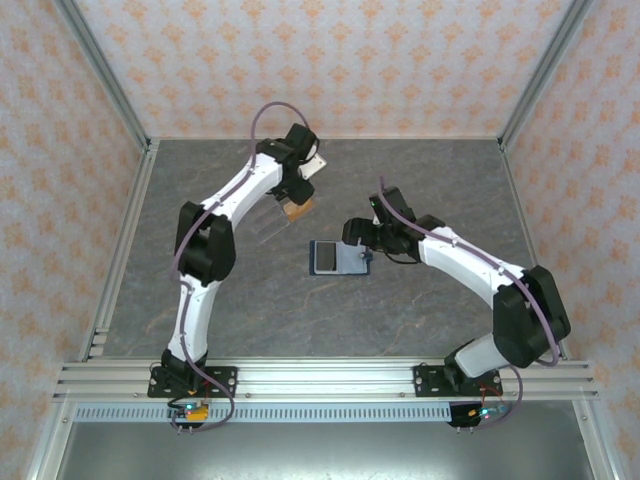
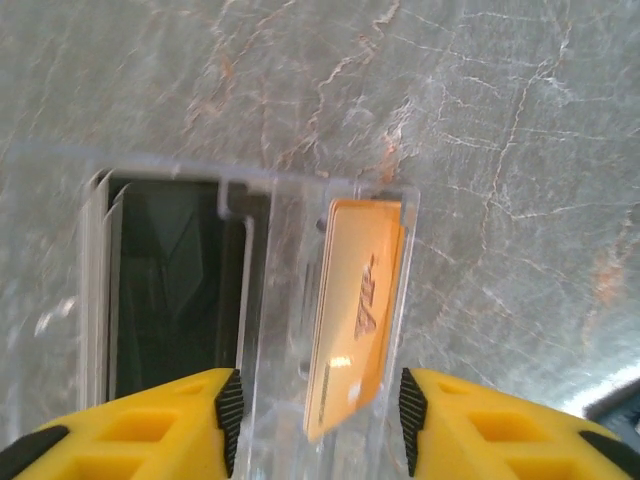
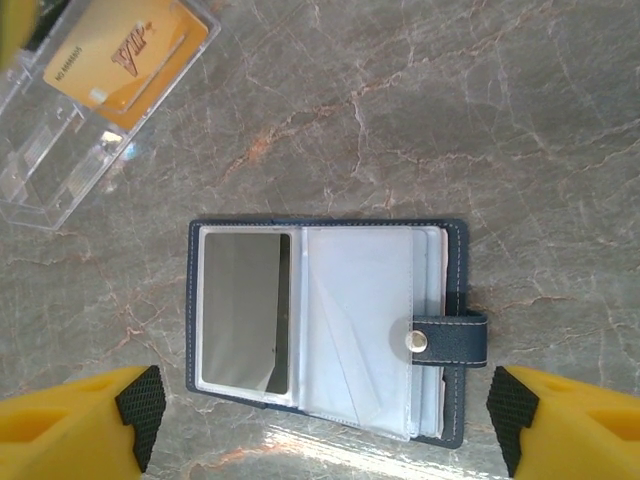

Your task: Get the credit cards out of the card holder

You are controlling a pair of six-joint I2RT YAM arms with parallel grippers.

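Note:
The card holder (image 3: 355, 330) lies open and flat on the table, dark navy with clear inner pockets and a snap tab on its right edge; it is also in the top view (image 1: 337, 257). My right gripper (image 3: 325, 410) hovers over it, open, its pads less far apart than the open wallet is wide. An orange credit card (image 2: 360, 310) stands tilted in a clear acrylic stand (image 2: 280, 300). My left gripper (image 2: 318, 425) is partly open above the card, with neither pad touching it. The same card (image 3: 130, 55) shows in the right wrist view. The wallet's left window holds a grey reflective rectangle.
The clear acrylic stand (image 1: 278, 215) sits up and left of the wallet, under the left arm's wrist. Patterned walls and metal frame posts enclose the grey marble table (image 1: 420, 180). An aluminium rail (image 1: 320, 378) runs along the near edge.

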